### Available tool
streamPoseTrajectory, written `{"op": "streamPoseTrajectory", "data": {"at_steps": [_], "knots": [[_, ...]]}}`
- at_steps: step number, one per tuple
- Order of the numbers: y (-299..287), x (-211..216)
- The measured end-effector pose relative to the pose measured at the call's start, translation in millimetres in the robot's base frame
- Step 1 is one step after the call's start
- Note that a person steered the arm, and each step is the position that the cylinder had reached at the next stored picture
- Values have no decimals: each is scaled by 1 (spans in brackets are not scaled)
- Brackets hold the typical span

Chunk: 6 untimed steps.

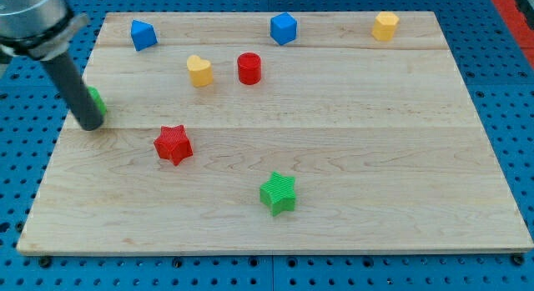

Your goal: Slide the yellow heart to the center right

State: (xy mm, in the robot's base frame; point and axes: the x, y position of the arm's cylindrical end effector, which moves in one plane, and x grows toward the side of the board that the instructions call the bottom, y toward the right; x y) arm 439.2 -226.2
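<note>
The yellow heart (pixel 199 71) lies in the upper left part of the wooden board (pixel 375 158), just left of the red cylinder (pixel 249 68). My tip (pixel 90 125) rests on the board near its left edge, well to the left of and below the heart. The rod stands in front of a green block (pixel 97 101) and hides most of it, so its shape cannot be made out.
A blue block (pixel 143 34) sits at the top left, a blue cube (pixel 284 28) at the top middle, a yellow block (pixel 385 26) at the top right. A red star (pixel 173 144) and a green star (pixel 278 193) lie lower down.
</note>
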Motion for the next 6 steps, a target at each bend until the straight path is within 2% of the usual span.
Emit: {"op": "streamPoseTrajectory", "data": {"at_steps": [1, 2, 3, 5, 6], "knots": [[28, 24], [58, 23], [98, -12], [52, -88], [89, -123]]}}
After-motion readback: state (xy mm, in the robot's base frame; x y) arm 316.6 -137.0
